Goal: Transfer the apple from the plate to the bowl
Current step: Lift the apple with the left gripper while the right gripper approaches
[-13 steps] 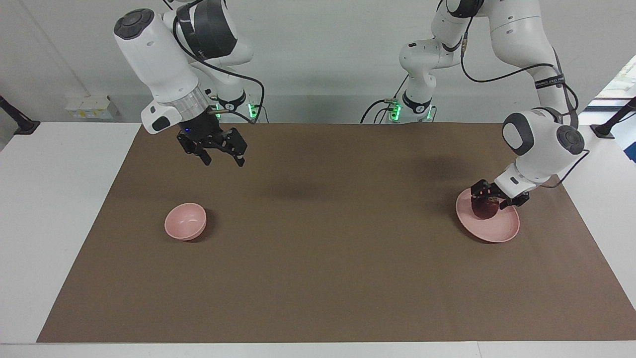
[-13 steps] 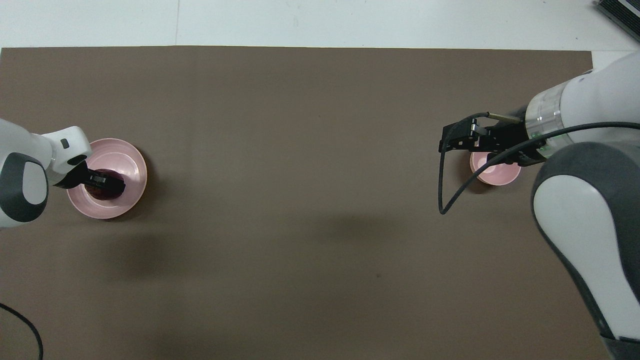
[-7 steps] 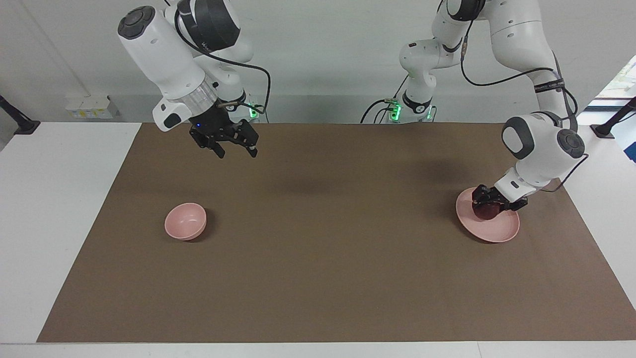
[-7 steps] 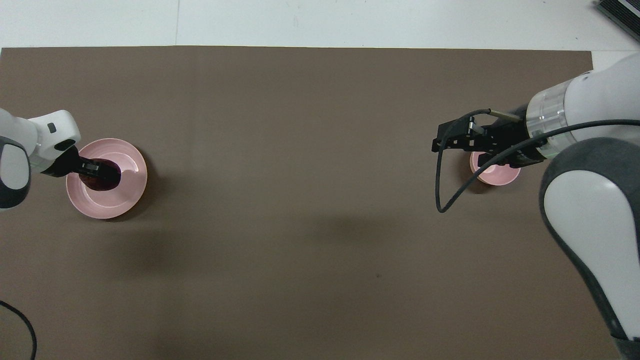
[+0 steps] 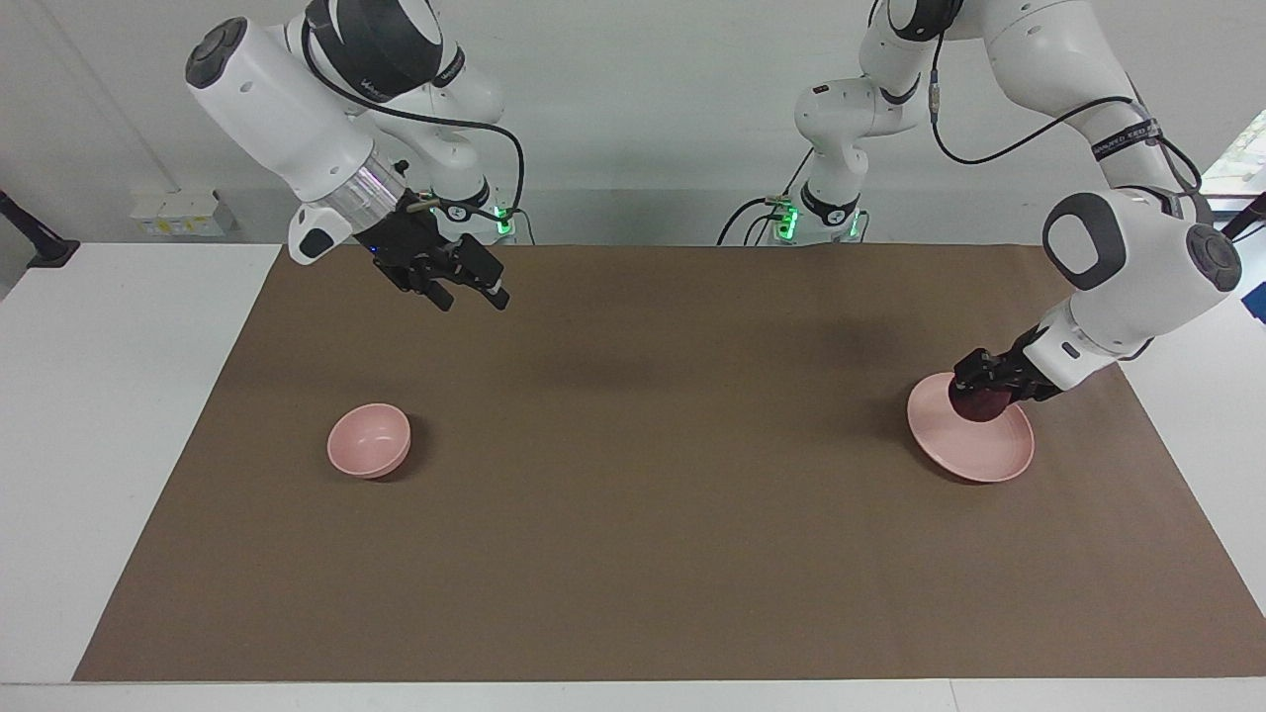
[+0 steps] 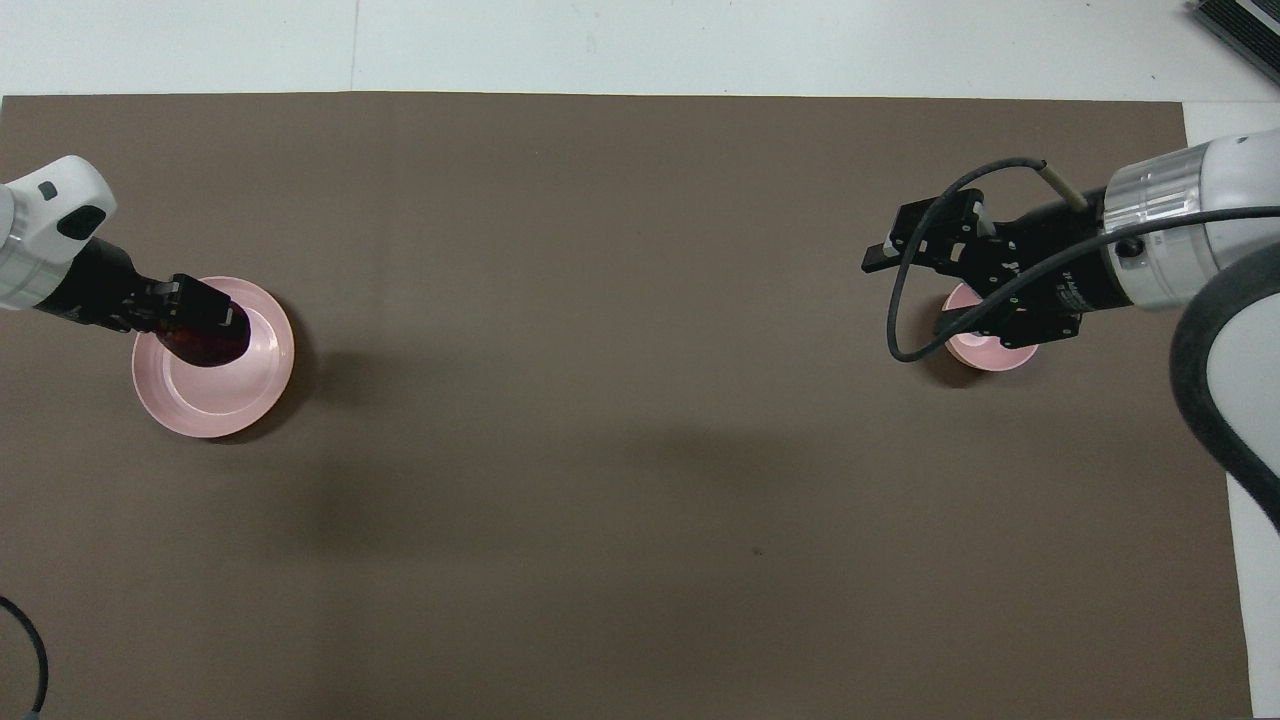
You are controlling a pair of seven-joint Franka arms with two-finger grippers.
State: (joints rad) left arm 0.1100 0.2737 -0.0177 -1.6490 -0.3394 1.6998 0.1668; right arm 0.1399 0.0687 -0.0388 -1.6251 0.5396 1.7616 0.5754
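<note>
The small dark-red apple [image 5: 979, 404] hangs just above the wide pink plate [image 5: 979, 453] at the left arm's end of the table. My left gripper [image 5: 981, 394] is shut on it. In the overhead view the apple [image 6: 207, 343] and left gripper [image 6: 205, 330] sit over the plate [image 6: 215, 398]. The small deep pink bowl [image 5: 369, 440] stands empty at the right arm's end. My right gripper [image 5: 473, 300] hangs open and high over the mat with nothing in it. In the overhead view the right gripper [image 6: 915, 292] covers part of the bowl [image 6: 990, 355].
A brown mat [image 5: 633, 514] covers most of the white table [image 5: 119, 415]. Both arm bases stand at the table's edge nearest the robots. A black cable [image 6: 900, 330] loops from the right wrist.
My left gripper has tightened on the apple and raised it slightly off the plate, with the arm swinging up. The right gripper has barely moved.
</note>
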